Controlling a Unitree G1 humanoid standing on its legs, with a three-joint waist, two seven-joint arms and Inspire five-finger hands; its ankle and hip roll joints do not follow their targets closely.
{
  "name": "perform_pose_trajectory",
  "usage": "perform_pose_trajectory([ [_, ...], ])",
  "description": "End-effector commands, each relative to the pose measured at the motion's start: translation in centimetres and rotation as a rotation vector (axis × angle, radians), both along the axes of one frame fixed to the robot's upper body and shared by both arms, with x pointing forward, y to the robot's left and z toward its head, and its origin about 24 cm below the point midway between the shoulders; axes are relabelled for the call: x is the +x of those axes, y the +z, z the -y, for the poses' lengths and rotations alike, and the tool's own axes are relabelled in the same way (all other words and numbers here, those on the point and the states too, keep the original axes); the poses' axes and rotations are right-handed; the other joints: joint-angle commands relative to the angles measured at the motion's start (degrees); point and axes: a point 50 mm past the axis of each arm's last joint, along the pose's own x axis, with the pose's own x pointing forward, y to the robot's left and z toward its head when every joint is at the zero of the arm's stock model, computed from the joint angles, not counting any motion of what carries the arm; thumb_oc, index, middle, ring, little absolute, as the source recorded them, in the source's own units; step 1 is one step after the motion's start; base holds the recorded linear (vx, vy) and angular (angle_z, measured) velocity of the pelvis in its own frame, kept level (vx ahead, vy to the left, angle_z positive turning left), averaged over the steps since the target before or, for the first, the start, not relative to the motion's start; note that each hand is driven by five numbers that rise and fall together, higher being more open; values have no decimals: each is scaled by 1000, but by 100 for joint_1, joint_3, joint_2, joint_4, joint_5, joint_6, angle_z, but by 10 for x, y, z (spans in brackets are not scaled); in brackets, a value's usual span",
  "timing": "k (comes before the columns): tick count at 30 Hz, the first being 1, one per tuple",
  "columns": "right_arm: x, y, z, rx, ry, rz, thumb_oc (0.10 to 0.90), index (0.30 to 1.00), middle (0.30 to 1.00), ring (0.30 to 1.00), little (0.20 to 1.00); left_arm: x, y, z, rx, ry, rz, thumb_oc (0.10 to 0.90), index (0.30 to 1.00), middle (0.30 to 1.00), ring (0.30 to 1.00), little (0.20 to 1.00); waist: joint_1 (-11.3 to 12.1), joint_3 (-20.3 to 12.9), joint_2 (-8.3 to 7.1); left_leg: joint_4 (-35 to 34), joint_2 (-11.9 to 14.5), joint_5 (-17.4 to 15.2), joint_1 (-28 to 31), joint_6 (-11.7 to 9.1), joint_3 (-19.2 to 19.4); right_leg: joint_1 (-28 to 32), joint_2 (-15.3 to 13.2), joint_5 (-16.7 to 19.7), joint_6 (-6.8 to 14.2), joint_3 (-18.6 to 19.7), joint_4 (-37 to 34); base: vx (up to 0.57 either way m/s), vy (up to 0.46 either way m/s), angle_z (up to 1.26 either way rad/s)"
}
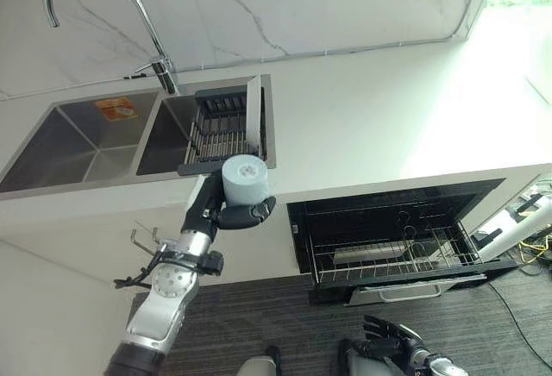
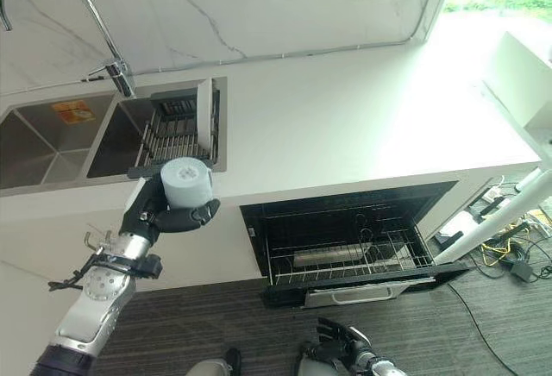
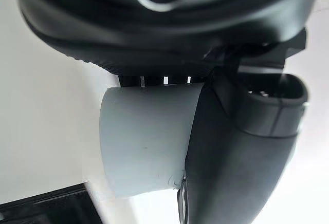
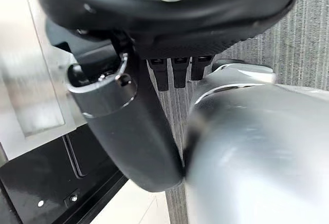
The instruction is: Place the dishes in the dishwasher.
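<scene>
The left hand (image 1: 226,212) has its fingers and thumb curled around a pale blue cup (image 1: 242,179), held at the worktop's front edge below the sink's dish rack (image 1: 220,130), probably bound for the open dishwasher (image 1: 392,242); the right hand (image 1: 392,339) hangs low, fingers loosely spread.

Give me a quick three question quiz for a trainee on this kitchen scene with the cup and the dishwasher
1. True or false: the left hand is curled round the pale blue cup.
2. The white plate stands on edge in: A) the dishwasher rack, B) the sink basket, C) the counter.
3. Fill in: the dishwasher drawer is pulled ____.

Key: 1 true; 2 B; 3 open. The right hand hangs low, relaxed, over the floor.
</scene>
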Motion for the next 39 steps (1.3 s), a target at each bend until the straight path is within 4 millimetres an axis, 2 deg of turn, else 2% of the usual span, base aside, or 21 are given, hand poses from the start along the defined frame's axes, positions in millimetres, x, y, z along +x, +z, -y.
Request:
perform_pose_trajectory([
  [1,3,2,1,-3,16,31,800,900,900,900,900,11,69,-5,-58,21,340,400,300,300,300,300,-142,-302,-4,351,228,-568,-74,-96,232,602,-191,-418,495,-58,-479,-12,78,-7],
  [6,1,2,1,-12,15,27,800,900,900,900,900,10,66,-7,-52,28,337,400,300,300,300,300,-157,-302,-21,351,160,-643,23,-41,263,649,-204,-414,528,31,-479,-19,80,-12],
  [9,2,2,2,-36,20,15,800,900,900,900,900,9,62,-7,-45,26,316,400,300,300,300,300,-106,-298,-75,351,-4,-779,168,64,224,674,-242,-357,594,148,-479,13,86,-16],
  [11,2,1,2,-44,38,10,800,900,900,900,900,9,59,-7,-34,25,306,400,300,300,300,300,-134,-285,-99,351,-72,-814,233,142,141,668,-174,-306,615,396,-479,5,-33,-23],
  [12,3,1,-1,-47,43,15,800,900,900,900,900,10,60,-5,-24,20,314,400,300,300,300,300,-191,-283,-114,351,-113,-835,259,218,1,720,-113,-280,630,687,-479,-12,-53,-13],
  [13,3,1,-1,-47,44,16,800,900,900,900,900,10,60,-5,-22,19,316,400,300,300,300,300,-195,-277,-114,351,-114,-839,267,226,-13,734,-106,-282,631,715,-479,-33,-119,-8],
  [15,2,1,-4,-38,50,26,800,900,900,900,900,13,65,-1,-10,26,338,400,300,300,300,300,-305,-259,-80,351,-108,-856,265,275,-275,900,-31,-324,628,1036,-479,-31,-223,-7],
  [16,2,1,-6,-25,54,24,800,900,900,900,900,16,68,0,-13,35,343,400,300,300,300,300,-312,-244,-88,351,-99,-843,274,252,-346,940,-73,-335,642,1033,-479,-41,-362,25],
  [18,3,1,-11,-2,86,15,800,900,900,900,900,18,72,-2,-20,66,349,400,300,300,300,300,-253,-206,-119,351,-14,-816,298,170,-340,920,-260,-307,700,860,-479,-73,-449,37],
  [20,11,2,-16,-13,172,0,800,900,900,900,900,18,67,-7,-52,106,324,400,300,300,300,300,-155,-98,-80,351,360,-687,247,-96,-214,861,-371,-358,672,401,-479,-130,-517,1],
  [22,14,3,-17,-22,181,4,800,900,900,900,900,15,62,-7,-62,100,325,400,300,300,300,300,-145,-66,-21,351,528,-588,154,-191,-215,831,-329,-385,609,244,-479,-129,-298,-22],
  [23,12,3,-12,-26,134,-3,800,900,900,900,900,12,59,-5,-58,79,330,400,300,300,300,300,-175,-9,43,351,759,-381,-9,-315,-107,870,-211,-470,480,73,-479,-95,-275,-18],
  [24,11,4,-8,-30,91,4,800,900,900,900,900,11,58,-2,-63,62,336,400,300,300,300,300,-196,17,66,351,838,-282,-69,-354,7,910,-169,-503,422,-47,-479,-97,-335,21],
  [25,10,4,-4,-33,38,12,800,900,900,900,900,11,59,2,-70,32,343,400,300,300,300,300,-241,28,78,351,916,-185,-98,-366,297,941,-164,-519,390,-222,-479,-93,-266,52],
  [26,9,4,0,-35,-15,19,800,900,900,900,900,13,61,8,-75,-5,353,400,300,300,300,300,-326,17,76,351,994,-103,-87,-350,776,940,-207,-522,367,-425,-479,-128,-236,84],
  [27,9,5,3,-42,-57,25,800,900,900,900,900,15,64,13,-72,-28,364,400,300,300,300,300,-379,-10,56,351,955,-82,-61,-305,1108,916,-276,-523,353,-555,-479,-117,-156,109],
  [29,11,5,8,-51,-97,21,800,900,900,900,900,17,72,20,-50,-30,372,400,300,300,300,300,-378,-47,64,351,724,-215,-13,-187,1246,930,-299,-508,359,-574,-479,-53,-28,118],
  [32,12,4,8,-17,-140,23,800,900,900,900,900,17,73,14,-58,-9,366,400,300,300,300,300,-304,-73,127,351,461,-357,-21,-92,952,979,-204,-540,334,-414,-479,28,89,41],
  [34,10,3,0,21,-139,37,800,900,900,900,900,16,73,8,-66,-8,360,400,300,300,300,300,-297,-217,190,351,396,-431,-87,-53,821,981,-208,-531,351,-440,-479,22,158,-33],
  [39,8,2,-11,56,-117,76,800,900,900,900,900,19,71,7,-68,-12,351,400,300,300,300,300,-335,-329,140,351,370,-542,-55,-4,878,1002,-283,-533,420,-506,-479,-8,62,-36],
])
